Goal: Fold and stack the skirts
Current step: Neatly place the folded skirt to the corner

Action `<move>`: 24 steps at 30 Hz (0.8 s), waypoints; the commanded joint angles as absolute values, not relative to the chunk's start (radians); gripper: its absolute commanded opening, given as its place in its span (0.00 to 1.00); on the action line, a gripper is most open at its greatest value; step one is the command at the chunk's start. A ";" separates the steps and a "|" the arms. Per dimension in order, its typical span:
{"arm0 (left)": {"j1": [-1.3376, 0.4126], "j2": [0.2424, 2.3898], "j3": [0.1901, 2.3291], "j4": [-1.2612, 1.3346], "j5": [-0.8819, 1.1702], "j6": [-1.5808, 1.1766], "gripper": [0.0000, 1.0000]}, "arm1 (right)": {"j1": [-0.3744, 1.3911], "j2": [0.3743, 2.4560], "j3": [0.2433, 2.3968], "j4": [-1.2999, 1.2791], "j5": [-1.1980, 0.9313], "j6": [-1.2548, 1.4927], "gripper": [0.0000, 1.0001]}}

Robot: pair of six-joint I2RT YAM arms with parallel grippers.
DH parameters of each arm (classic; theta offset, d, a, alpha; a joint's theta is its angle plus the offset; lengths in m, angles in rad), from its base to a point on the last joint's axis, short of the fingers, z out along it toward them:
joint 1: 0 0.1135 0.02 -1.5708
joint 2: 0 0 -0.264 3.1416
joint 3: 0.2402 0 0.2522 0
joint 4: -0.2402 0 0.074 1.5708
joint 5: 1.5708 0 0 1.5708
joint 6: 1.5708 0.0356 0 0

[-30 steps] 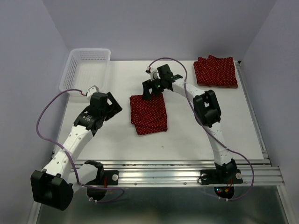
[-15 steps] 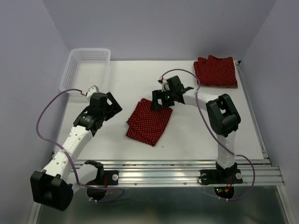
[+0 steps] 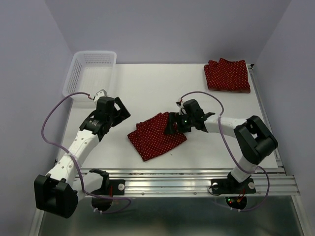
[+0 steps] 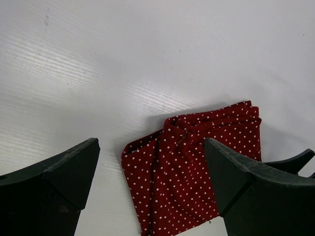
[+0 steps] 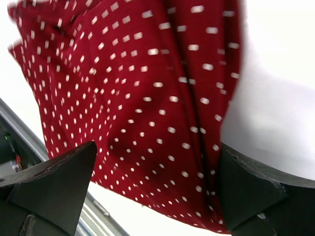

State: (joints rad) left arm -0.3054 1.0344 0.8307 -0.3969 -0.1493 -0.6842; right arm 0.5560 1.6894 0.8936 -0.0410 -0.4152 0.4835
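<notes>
Right gripper: The right gripper (image 3: 174, 126) sat low on the far right edge of the dotted skirt (image 3: 155, 137), jaws spread as wide as they go. The cloth lay flat beneath them in the wrist view, pinched by neither finger.
Left gripper: The left gripper (image 3: 119, 109) hovered to the skirt's left, apart from it, jaws likewise fully spread and holding nothing.
Skirt: The folded piece lay front of centre on the table (image 3: 123, 88), set on the diagonal and slightly rumpled along its far side.
Change: In the last second the skirt had slid from mid-table toward the near edge and turned from square to diagonal, travelling with the right gripper as it pulled back.
Stack: The stack (image 3: 227, 74) of folded skirts lay at the far right corner, well apart from the moved piece.
Basket: The white lattice basket (image 3: 91, 71) stood at the far left corner.
Meaning: The drag took the skirt away from the stack, not toward it, so this looked like repositioning for another fold or a cleaner grip. Stacking was not yet done.
</notes>
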 commanded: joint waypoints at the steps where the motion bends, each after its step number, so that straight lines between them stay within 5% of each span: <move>1: -0.299 1.040 0.844 -0.377 -0.144 -0.658 0.99 | 0.641 1.625 0.876 -0.047 -0.346 0.531 1.00; 9: -0.299 1.006 0.835 -0.382 -0.143 -0.658 0.99 | 0.650 1.526 0.957 -0.231 -0.057 0.493 1.00; 24: -0.299 0.989 0.836 -0.385 -0.144 -0.655 0.99 | 0.660 1.710 1.089 -0.288 -0.135 0.367 1.00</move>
State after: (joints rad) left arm -0.3054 1.0115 0.8307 -0.3939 -0.1390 -0.6735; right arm 0.6533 1.6741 1.0397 -0.2584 -0.1204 0.4095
